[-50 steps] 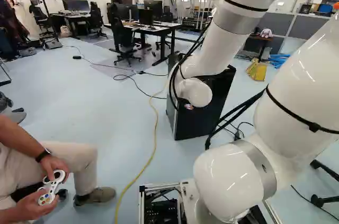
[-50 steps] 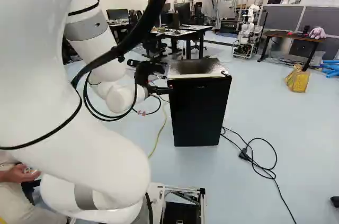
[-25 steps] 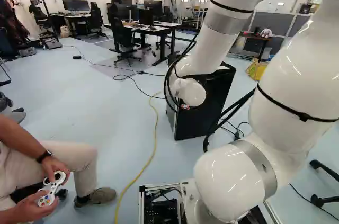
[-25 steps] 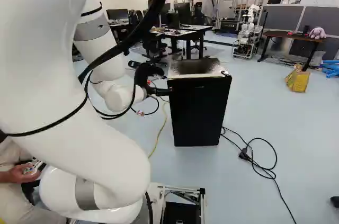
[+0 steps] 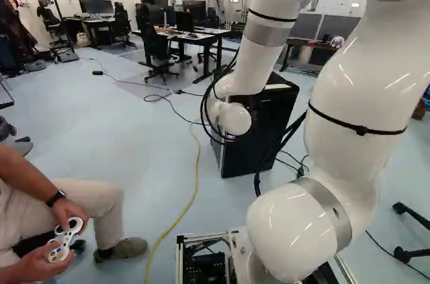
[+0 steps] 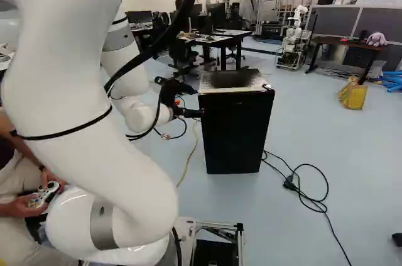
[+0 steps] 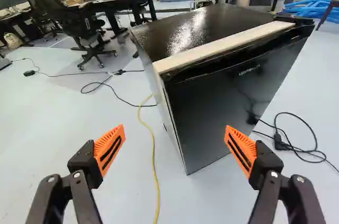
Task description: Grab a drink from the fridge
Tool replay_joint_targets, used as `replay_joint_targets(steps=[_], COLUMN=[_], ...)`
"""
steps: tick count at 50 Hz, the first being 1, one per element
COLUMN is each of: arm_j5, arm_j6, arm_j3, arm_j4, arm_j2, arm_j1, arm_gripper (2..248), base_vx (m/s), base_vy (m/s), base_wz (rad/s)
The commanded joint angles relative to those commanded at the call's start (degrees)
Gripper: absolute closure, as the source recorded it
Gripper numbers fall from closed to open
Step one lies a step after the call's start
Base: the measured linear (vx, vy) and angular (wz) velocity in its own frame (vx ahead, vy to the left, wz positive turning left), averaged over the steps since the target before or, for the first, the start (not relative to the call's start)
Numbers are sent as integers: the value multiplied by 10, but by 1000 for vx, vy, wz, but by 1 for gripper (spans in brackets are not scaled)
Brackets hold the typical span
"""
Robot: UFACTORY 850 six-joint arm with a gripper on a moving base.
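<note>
The fridge (image 6: 237, 134) stands upright on the floor (image 6: 314, 137), ahead of the base, its door closed. The claw (image 6: 196, 113) is at its left front edge in the right base view, fingers spread wide, nothing gripped. In the wrist view the fridge lies ahead of the claw, turned at an angle, its near lower corner in line with the gap between the orange pads (image 7: 109, 150). Whether a finger touches the door, I cannot tell. A pale strip (image 7: 222, 46) borders the top along the front edge, and the near upright edge drops from its end to the floor.

Floor shows between the base frame (image 5: 201, 236) and the fridge, and on both sides of it. On the left side a yellow cable (image 5: 196, 183) snakes from beside the fridge towards the base; farther left lies a black cable (image 5: 158, 98). Right of the fridge, a black cord (image 6: 340, 241) loops near its lower corner, with a plug (image 6: 289, 183) in the loop. Beyond that, well apart, stands a yellow bag (image 6: 353, 97). Behind the fridge are desks (image 6: 217, 41) and an office chair (image 5: 158, 49). A seated person's shoe (image 5: 121, 248) rests just left of the base frame.
</note>
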State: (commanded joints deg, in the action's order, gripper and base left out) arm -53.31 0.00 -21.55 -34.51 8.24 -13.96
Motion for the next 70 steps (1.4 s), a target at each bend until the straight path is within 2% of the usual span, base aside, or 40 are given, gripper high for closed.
replay_joint_targets(steps=[15,43,70], arm_j5=[-17,-53,-94], arm_j6=[0,0,0], arm_j3=[-18,-41,-75], arm_j4=[-32,-90,-133], arm_j2=[37,60,127], arm_j1=[-12,-35,-55], arm_gripper=[3,3,3], base_vx=[0,0,0], base_vy=[0,0,0], base_wz=[0,0,0])
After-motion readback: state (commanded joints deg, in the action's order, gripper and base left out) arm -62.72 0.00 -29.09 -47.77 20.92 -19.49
